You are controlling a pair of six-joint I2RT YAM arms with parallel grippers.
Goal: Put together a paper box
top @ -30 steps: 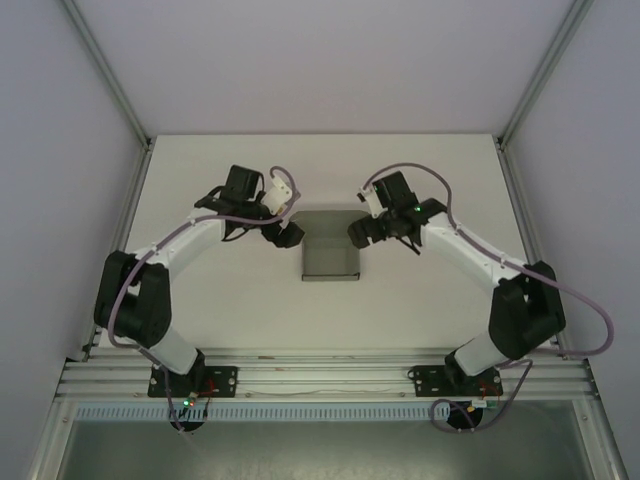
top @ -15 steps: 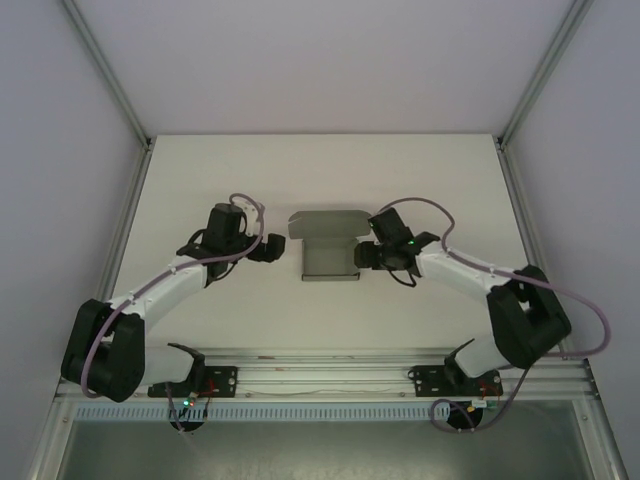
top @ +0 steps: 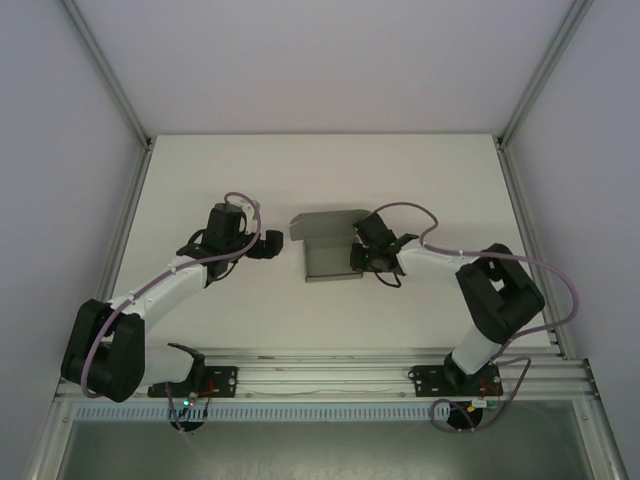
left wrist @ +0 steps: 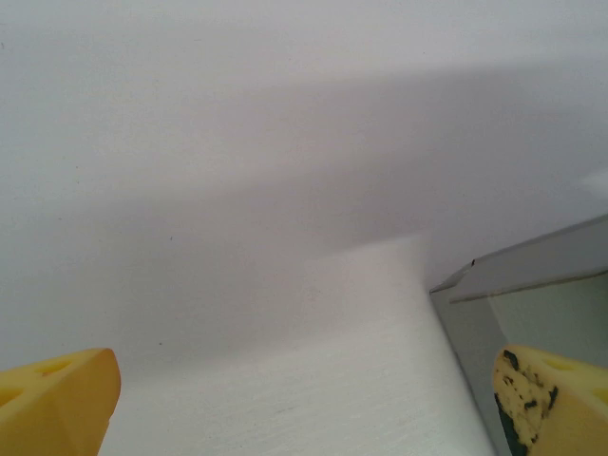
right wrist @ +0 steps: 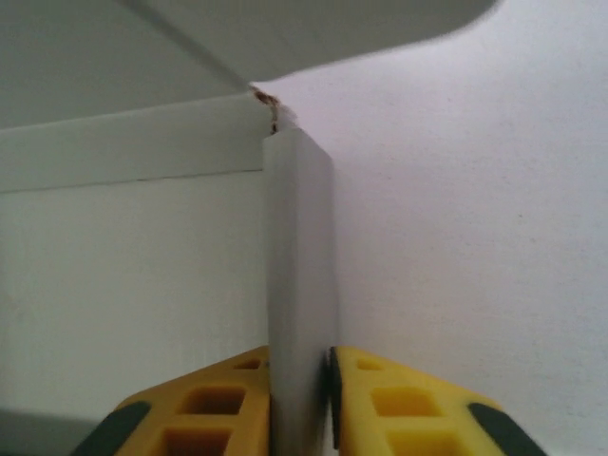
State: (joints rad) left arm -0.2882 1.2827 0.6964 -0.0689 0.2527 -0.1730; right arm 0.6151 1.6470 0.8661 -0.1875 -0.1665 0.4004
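Where the right gripper [right wrist: 300, 380] closes, its yellow fingers [right wrist: 399, 408] pinch a thin upright wall [right wrist: 299, 256] of the box [top: 330, 258]. One finger is pressed to each face and no gap shows. In the top view this gripper sits at the box's 3 o'clock side, clamped on that side wall.

The grey box lies near the middle of the white table [top: 200, 180], its open face up. A wider flap [top: 325, 222] is raised along its 12 o'clock edge. In the right wrist view that flap hangs over the wall's far end at 12 o'clock.

At the box's 9 o'clock the left gripper [left wrist: 304, 408] stands wide open and holds nothing. Its two fingers sit in the lower corners of its wrist view, with bare table between them. The box's grey edge shows there at 3 to 4 o'clock, close by the right-hand finger; I cannot tell whether they touch. From above, a strip of table separates this gripper from the box.
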